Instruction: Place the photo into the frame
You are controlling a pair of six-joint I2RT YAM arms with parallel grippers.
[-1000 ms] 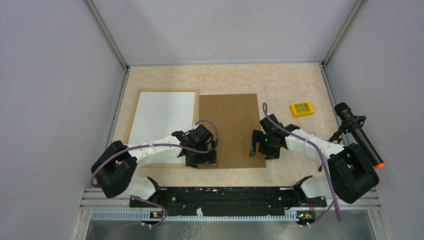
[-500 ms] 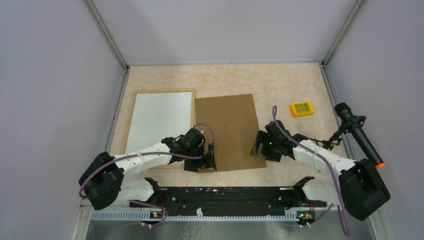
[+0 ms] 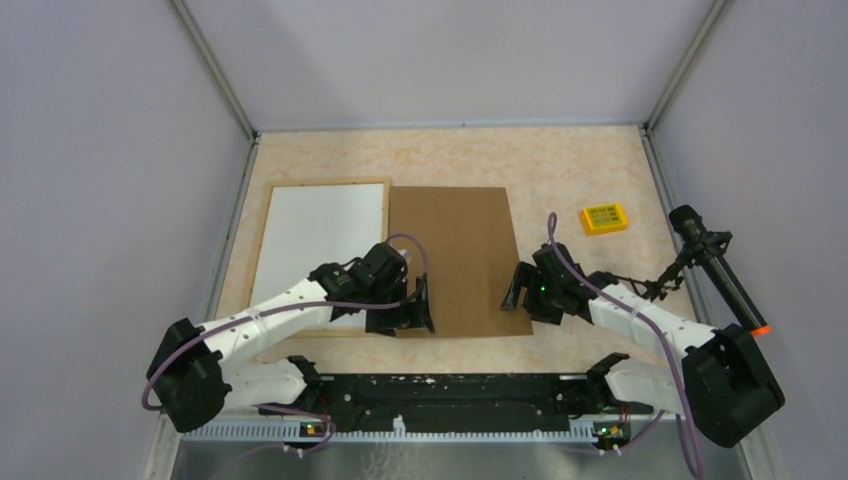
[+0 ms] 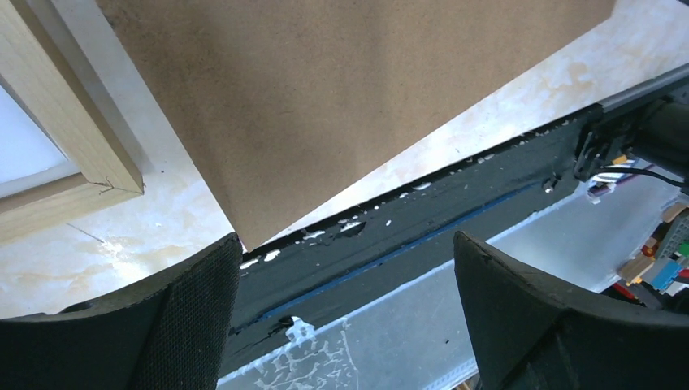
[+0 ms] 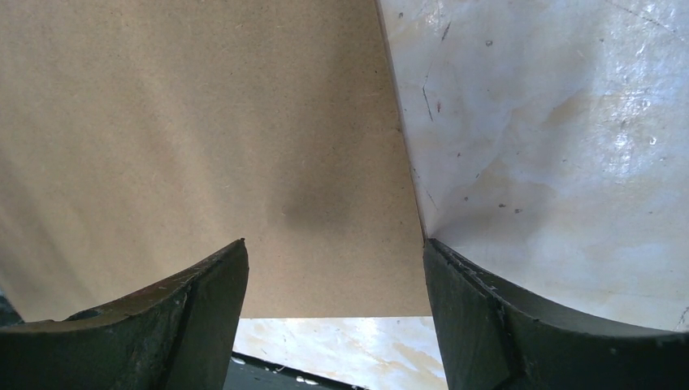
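The frame (image 3: 266, 243), light wood around a white sheet (image 3: 322, 240), lies flat at the left. The photo does not show in any view. A plain brown board (image 3: 455, 255) lies beside the frame, its left edge against the frame's right rail. My left gripper (image 3: 405, 322) hovers open over the board's near left corner. In the left wrist view that gripper (image 4: 348, 244) holds nothing, with the board (image 4: 325, 106) and the frame corner (image 4: 69, 150) ahead. My right gripper (image 3: 527, 300) stands open at the board's near right corner; in its own view the gripper (image 5: 333, 248) straddles the board (image 5: 203, 146).
A small yellow block (image 3: 604, 218) lies at the right. A black cylinder with an orange tip (image 3: 715, 270) stands on a stand by the right wall. The black base rail (image 3: 450, 390) runs along the near edge.
The brown board's far left corner has slid left against the frame. The left arm has straightened and its base swung left; the right gripper turned slightly in place.
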